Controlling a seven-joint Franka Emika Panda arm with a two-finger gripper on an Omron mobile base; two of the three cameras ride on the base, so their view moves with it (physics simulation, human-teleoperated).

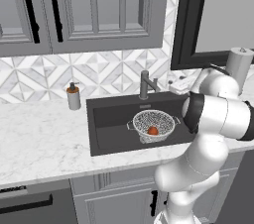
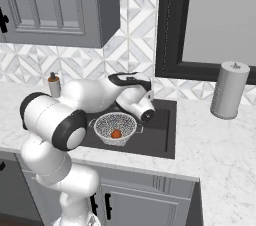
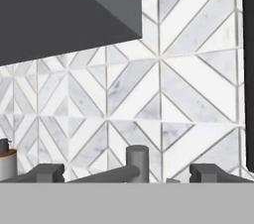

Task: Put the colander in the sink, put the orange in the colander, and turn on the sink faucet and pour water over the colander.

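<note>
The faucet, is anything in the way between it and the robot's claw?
Nothing visible. In the hand view the open claw faces the sink faucet directly, post between its fingertips. The colander with the orange sits lower, in the sink.

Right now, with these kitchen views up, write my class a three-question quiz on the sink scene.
1. True or false: the orange lies inside the colander.
2. Where does the colander sit? A) on the countertop B) in the sink C) in a cabinet
3. Fill in: the end effector is ____ and faces the sink faucet.

Key: 1 true; 2 B; 3 open
</note>
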